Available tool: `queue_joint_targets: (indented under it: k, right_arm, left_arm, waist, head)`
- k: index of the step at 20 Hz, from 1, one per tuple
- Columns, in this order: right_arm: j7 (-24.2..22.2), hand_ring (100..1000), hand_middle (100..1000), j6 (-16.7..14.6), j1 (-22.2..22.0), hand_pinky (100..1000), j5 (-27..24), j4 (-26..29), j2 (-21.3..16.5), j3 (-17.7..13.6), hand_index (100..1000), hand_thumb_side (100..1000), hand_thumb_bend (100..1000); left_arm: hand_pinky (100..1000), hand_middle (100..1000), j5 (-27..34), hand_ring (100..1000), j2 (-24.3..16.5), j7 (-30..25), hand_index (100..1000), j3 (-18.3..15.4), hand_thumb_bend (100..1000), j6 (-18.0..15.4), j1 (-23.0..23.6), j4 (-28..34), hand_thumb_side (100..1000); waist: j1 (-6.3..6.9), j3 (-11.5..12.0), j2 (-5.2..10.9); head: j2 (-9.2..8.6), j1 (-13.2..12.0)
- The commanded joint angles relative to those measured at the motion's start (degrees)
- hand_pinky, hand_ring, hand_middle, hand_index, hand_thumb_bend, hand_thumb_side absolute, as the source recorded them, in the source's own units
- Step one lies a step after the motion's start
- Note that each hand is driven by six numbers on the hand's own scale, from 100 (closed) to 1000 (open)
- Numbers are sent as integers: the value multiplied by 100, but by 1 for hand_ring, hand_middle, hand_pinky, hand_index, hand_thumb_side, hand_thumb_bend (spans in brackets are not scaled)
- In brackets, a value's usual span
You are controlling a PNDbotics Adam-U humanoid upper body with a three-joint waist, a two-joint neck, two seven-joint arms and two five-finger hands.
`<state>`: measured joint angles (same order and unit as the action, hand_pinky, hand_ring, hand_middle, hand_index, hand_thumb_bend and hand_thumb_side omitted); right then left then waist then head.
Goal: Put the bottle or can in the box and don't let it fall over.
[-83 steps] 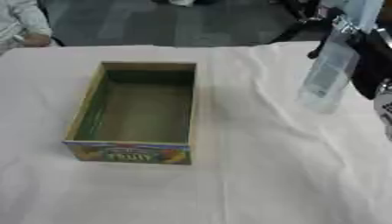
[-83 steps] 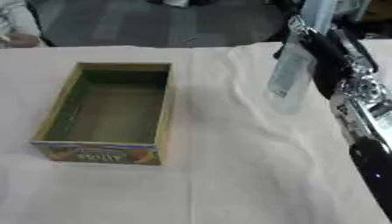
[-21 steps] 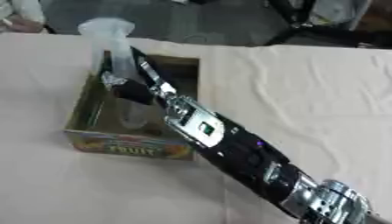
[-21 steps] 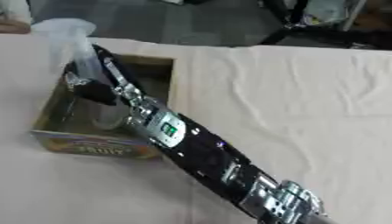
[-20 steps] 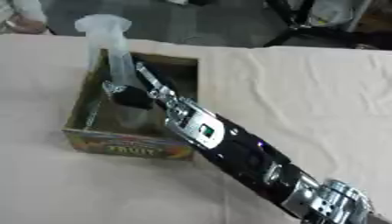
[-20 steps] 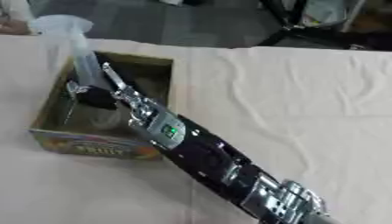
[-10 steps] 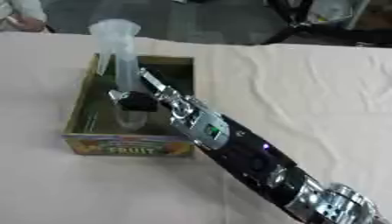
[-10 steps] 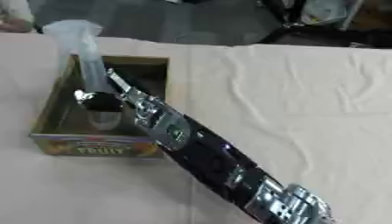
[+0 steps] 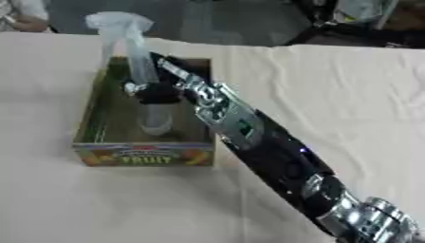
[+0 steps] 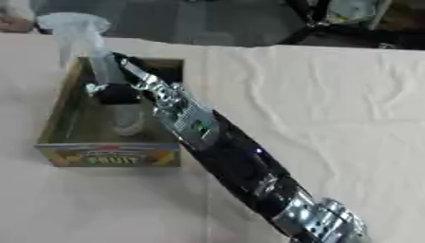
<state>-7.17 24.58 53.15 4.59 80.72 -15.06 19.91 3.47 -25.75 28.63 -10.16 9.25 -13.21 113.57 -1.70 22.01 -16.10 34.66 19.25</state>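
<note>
While its black right hand [image 9: 158,92] is open around the clear plastic spray bottle [image 9: 141,80], the bottle stands upright inside the open rectangular cardboard box [image 9: 93,121] printed FRUIT, at ten o'clock on the wrinkled cream cloth [image 9: 332,90]

"Where's the bottle [image 10: 106,80] sitting?"

"Upper left of the frame, upright inside the box [image 10: 58,124], its base down on the box floor and its pale top sticking up past the far rim."

"And the arm?"

"1 arm runs from the lower right corner diagonally up to the box. The right hand [image 10: 124,85] is open at the bottle's middle."

"What's under it all?"

"A cream cloth [image 10: 332,104], wrinkled, covering the table. The box front, lower left, reads FRUIT."
</note>
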Motion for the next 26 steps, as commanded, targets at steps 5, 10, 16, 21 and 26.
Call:
queue_joint_targets:
  k: [5,10,16,21,26]
  right_arm:
    - [-491,1000,1000,543,26,1000,-352,711,-196,-80,1000,387,100]
    - [-591,1000,1000,952,-11,1000,-554,1010,-223,-91,1000,387,100]
    - [-628,1000,1000,1188,-123,999,-830,1462,-315,-75,1000,387,100]
    - [-587,1000,1000,1364,-216,997,-988,1771,-374,-69,1000,387,100]
    - [-535,1000,1000,1434,-227,995,-899,1773,-256,-44,1000,387,100]
  left_arm:
    - [1000,624,-43,760,-193,-51,793,-86,100,-9,1,102,574]
    - [1000,624,-48,760,-200,-45,793,-95,100,-10,11,102,574]
    - [1000,625,-67,759,-220,-37,793,-112,100,-8,55,102,574]
    - [1000,626,-77,759,-223,-27,793,-124,100,-8,84,102,574]
    - [1000,627,-85,759,-221,-24,793,-131,100,-8,113,102,575]
  waist:
    - [49,-20,103]
    - [38,-84,111]
    - [32,-192,147]
    - [44,-235,166]
    - [59,-278,173]
  head:
    - [3,7]
    - [42,2]
    - [83,-55]
    - [93,-65]
    - [80,-86]
